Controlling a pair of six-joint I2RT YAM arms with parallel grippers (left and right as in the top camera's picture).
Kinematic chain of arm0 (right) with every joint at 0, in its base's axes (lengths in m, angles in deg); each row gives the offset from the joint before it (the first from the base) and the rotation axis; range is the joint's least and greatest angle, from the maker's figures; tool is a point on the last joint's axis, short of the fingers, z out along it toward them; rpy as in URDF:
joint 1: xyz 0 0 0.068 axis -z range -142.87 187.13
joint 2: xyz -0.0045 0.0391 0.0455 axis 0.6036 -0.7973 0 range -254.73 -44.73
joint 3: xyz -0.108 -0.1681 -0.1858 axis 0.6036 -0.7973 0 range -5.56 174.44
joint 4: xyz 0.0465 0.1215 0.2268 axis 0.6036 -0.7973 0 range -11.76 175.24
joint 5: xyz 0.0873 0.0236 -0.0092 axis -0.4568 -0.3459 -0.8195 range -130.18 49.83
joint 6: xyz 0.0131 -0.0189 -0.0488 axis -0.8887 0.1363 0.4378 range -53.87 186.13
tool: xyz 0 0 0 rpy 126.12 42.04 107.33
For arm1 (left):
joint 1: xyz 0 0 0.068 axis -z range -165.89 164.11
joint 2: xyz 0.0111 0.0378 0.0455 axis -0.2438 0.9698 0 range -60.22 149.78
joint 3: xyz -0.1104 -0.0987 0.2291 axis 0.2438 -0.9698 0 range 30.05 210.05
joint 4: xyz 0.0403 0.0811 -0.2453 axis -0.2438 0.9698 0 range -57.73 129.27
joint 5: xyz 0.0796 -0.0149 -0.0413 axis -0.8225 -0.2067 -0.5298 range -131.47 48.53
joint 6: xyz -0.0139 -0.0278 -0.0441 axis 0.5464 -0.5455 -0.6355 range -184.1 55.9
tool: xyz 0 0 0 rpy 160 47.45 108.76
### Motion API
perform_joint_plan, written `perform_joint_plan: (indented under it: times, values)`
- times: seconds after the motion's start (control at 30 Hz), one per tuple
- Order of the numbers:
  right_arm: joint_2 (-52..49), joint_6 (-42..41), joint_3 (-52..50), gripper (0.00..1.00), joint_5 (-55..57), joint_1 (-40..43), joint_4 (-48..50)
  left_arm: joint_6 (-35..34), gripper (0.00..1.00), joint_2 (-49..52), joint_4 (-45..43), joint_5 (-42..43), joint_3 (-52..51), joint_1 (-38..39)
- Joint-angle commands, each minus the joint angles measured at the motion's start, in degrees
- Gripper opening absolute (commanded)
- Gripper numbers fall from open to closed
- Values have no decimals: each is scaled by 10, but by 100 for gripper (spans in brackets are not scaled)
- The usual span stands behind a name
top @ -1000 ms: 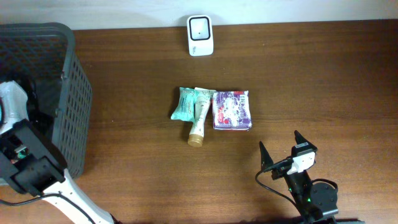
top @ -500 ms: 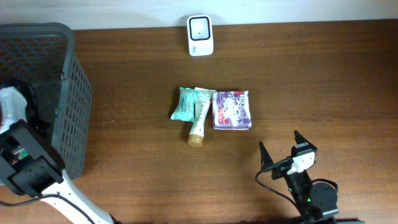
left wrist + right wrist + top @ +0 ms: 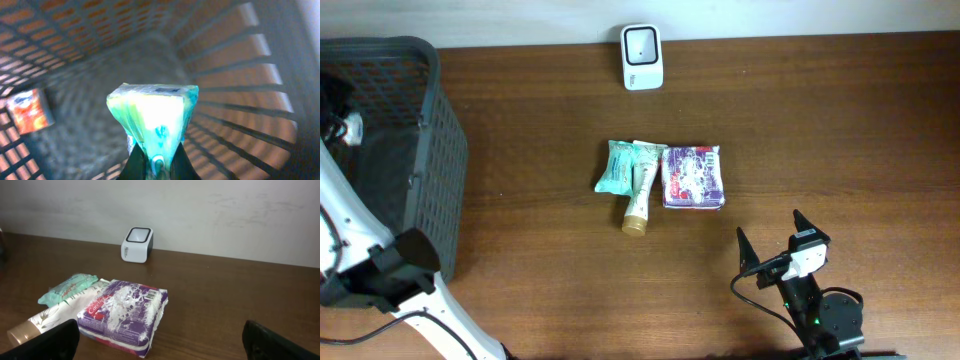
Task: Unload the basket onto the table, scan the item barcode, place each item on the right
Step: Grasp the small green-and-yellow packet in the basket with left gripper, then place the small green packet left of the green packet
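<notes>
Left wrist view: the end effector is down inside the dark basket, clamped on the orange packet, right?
Not quite. The left end effector is above the basket, and it is clamped on a pale green packet. The orange packet lies loose on the basket floor, off to one side. The left wrist view shows this.

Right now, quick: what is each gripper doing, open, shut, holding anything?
Left gripper: shut on the pale green packet, above the basket.
Right gripper: open, nothing between its fingers.
</notes>
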State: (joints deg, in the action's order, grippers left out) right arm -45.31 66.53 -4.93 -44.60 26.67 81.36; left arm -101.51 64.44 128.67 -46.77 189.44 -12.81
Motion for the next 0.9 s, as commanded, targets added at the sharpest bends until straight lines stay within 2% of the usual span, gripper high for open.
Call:
perform_joint_plan:
  times: [0.0, 0.03, 0.1, 0.13, 0.23, 0.27, 0.33, 0.43, 0.53, 0.57, 0.63, 0.7, 0.73, 0.77, 0.87]
  values:
    - [4, 0, -3, 99, -5, 5, -2, 11, 0, -64, -2, 25, 61, 29]
    - [4, 0, -3, 99, -5, 5, -2, 11, 0, -74, 3, 43, 62, 38]
    - [4, 0, -3, 99, -5, 5, -2, 62, 0, -79, 3, 160, 62, 68]
    - [4, 0, -3, 99, -5, 5, -3, 77, 0, -79, 3, 189, 61, 80]
    - [4, 0, -3, 99, -5, 5, -2, 162, 0, -74, 3, 195, 46, 177]
    - [4, 0, -3, 99, -5, 5, -2, 190, 0, -74, 3, 187, 37, 208]
    - [4, 0, -3, 99, -5, 5, -2, 195, 0, -74, 3, 138, 2, 266]
    - [4, 0, -3, 99, -5, 5, -2, 195, 1, -74, -4, 101, -100, 347]
    - [4, 0, -3, 99, -5, 5, -2, 195, 0, -74, -54, 12, -223, 401]
    - [4, 0, -3, 99, -5, 5, -2, 197, 0, -74, -87, -3, -274, 417]
    - [4, 0, -3, 99, -5, 5, -2, 244, 0, -74, -162, -6, -369, 442]
    - [4, 0, -3, 99, -5, 5, -2, 250, 5, -74, -243, -17, -463, 453]
    - [4, 0, -3, 99, -5, 5, -2, 249, 7, -74, -296, -62, -515, 453]
    - [4, 0, -3, 99, -5, 5, -2, 249, 6, -73, -333, -93, -549, 451]
    - [4, 0, -3, 99, -5, 5, -2, 249, 2, -73, -411, -95, -621, 453]
